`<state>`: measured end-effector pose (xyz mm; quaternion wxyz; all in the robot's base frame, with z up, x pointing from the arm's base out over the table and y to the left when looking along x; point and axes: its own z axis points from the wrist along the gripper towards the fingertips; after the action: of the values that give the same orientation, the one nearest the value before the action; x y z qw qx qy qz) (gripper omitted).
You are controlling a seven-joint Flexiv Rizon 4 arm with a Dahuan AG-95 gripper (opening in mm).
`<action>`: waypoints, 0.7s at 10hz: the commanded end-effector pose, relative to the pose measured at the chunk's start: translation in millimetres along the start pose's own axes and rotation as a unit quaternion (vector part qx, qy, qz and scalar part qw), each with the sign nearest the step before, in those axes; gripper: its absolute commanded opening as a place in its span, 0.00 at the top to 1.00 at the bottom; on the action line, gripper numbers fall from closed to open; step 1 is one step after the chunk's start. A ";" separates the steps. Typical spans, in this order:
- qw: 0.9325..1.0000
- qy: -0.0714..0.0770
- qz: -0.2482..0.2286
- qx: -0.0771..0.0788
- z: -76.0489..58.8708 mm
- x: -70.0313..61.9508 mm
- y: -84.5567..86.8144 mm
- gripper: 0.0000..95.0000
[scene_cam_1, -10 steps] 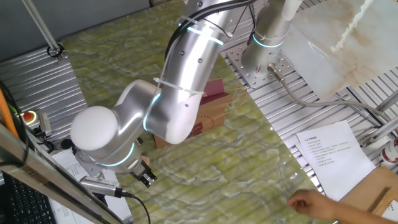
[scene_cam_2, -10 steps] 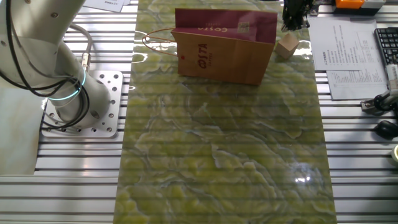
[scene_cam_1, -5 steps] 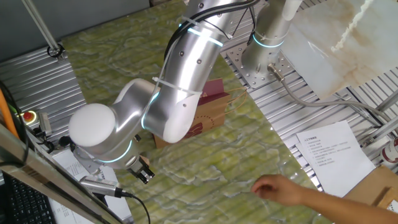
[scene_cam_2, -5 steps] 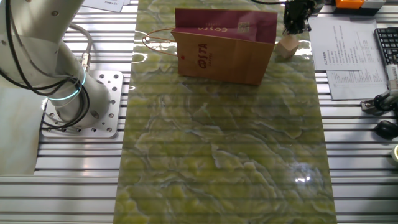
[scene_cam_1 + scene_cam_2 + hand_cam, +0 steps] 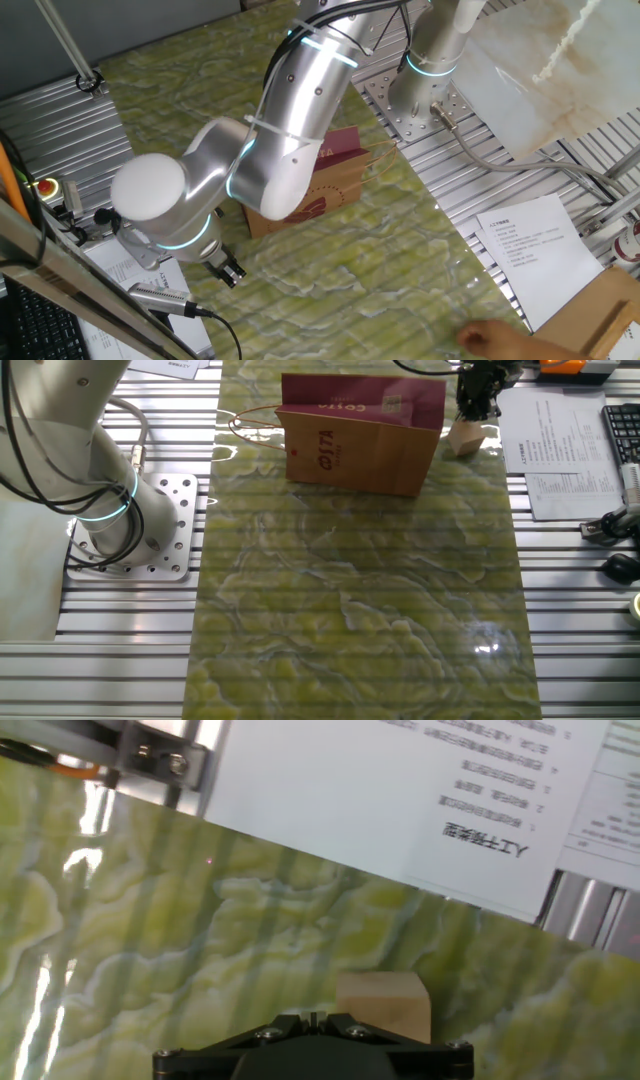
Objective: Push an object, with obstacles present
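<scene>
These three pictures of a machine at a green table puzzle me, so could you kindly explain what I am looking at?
The silver machine is a robot arm. Two pictures come from fixed cameras on different sides of the table; the third comes from a camera on the arm's hand, looking along its fingers.

The table is covered by a green marbled mat. On it stands a brown paper bag with a maroon top band. Beside the bag lies a small wooden cube, which the arm is meant to push.

The gripper, the dark two-finger hand, sits right at the cube; in the hand view the cube lies just beyond its fingers. Nothing appears to be held. The fingers are shut.

Printed sheets lie beside the mat.
</scene>
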<state>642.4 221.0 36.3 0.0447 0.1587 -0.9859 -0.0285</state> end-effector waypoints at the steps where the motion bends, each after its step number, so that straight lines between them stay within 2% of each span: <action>1: 1.000 -0.005 0.003 0.003 -0.7 0.5 -1.9 1.00; 7: 1.000 -0.011 0.009 0.009 -2.8 3.7 -8.0 1.00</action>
<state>640.2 210.5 39.9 0.0324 0.1496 -0.9880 -0.0210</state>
